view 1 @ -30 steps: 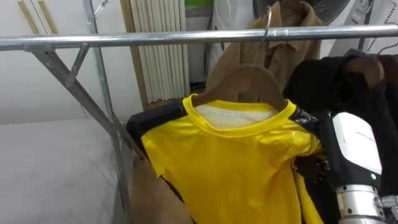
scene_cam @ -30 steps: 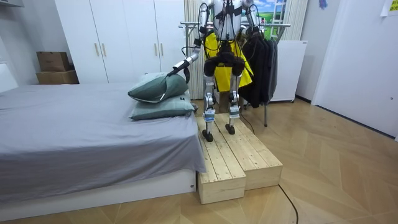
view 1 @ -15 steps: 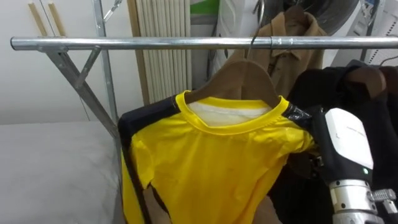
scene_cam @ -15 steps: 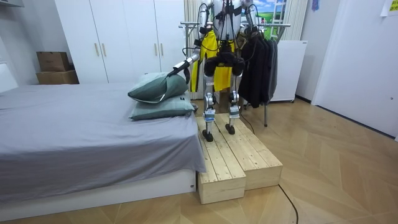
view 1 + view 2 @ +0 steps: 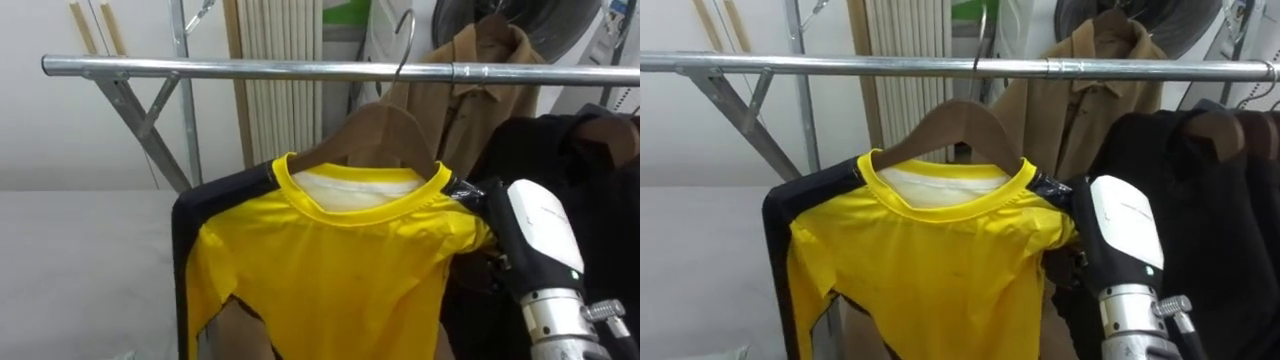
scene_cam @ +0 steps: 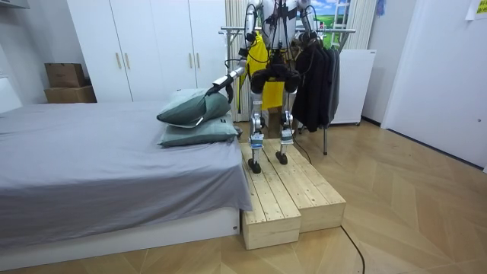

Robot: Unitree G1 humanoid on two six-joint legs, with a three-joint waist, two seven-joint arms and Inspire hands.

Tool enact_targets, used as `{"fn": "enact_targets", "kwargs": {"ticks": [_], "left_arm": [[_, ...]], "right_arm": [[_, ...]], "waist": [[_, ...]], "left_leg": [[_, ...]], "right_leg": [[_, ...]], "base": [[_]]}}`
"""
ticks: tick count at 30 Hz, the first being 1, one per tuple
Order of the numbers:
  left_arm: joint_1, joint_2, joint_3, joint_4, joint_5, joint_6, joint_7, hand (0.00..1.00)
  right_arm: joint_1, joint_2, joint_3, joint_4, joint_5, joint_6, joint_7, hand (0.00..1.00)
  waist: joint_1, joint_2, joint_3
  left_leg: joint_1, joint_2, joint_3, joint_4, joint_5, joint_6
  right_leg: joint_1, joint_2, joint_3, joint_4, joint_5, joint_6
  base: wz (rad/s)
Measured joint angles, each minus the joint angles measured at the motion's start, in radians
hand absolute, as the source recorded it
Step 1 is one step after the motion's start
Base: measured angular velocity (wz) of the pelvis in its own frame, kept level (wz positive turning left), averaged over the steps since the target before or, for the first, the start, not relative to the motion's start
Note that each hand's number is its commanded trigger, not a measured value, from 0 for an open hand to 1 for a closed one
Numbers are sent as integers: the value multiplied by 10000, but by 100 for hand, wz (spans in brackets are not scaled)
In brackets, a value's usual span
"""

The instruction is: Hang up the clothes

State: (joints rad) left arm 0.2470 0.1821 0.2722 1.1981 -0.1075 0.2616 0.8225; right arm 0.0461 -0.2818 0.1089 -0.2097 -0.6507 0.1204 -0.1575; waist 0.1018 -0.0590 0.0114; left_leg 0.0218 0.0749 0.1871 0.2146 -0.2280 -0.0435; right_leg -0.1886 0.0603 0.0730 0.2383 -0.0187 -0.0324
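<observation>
Home bedroom, as I view it: grey bed (image 6: 91, 160) and pillows (image 6: 194, 114) just below my left hand (image 6: 219, 85), white wardrobes (image 6: 144, 46) beyond it, clothes rail (image 5: 250, 68) carrying garments (image 5: 1220, 200).

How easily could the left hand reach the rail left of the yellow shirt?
Probably yes: that stretch of rail is bare and nothing hangs before it, though the left hand is low near the pillow.

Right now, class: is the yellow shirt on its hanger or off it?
On. The collar of the shirt rings the hanger, and the cloth drapes from its arms.
</observation>
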Motion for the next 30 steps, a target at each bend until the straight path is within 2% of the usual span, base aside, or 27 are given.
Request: {"fn": "enact_targets", "kwargs": {"ticks": [2, 5, 13, 18, 25, 30], "left_arm": [[15, 16, 2, 0, 11, -139, -17, 0], [79, 16, 2, 0, 12, -288, -100, 0], [83, 17, 2, -1, 15, -617, -146, 0], [82, 20, 2, -19, 19, -657, -196, 0], [82, 44, 2, -97, 28, -659, -229, 0], [86, 137, 4, -231, 28, -664, -273, 0]], "right_arm": [[-15, 4, -22, 1, 38, -1, 3, 100], [-82, 3, -21, 1, 46, -10, 121, 100], [-128, 2, -21, 16, 57, -130, 301, 100], [-271, 2, 0, 17, 141, -197, 337, 100], [-1015, 3, 150, 602, 294, -276, 759, 100], [-1109, -22, 171, 923, 1365, -353, 1095, 100]], "waist": [[151, -1, 0], [193, -6, -4], [355, -1, -4], [413, 1, -4], [412, 4, 2], [420, -41, 26]], "left_leg": [[50, 0, -150, -75, 15, -21], [68, -2, -356, -120, 42, -46], [71, 10, -562, -266, 79, -86], [68, 8, -566, -299, 80, -85], [62, 13, -578, -286, 80, -84], [51, 12, -690, -324, 82, -83]], "right_leg": [[105, 0, -100, -5, -29, -24], [157, -15, -245, 2, -94, -44], [156, -39, -496, -4, -179, -107], [113, -44, -520, -13, -199, -99], [116, -58, -557, -33, -200, -100], [157, -82, -654, -60, -208, -108]], "base": [[11], [17], [7], [0], [0], [6]]}}
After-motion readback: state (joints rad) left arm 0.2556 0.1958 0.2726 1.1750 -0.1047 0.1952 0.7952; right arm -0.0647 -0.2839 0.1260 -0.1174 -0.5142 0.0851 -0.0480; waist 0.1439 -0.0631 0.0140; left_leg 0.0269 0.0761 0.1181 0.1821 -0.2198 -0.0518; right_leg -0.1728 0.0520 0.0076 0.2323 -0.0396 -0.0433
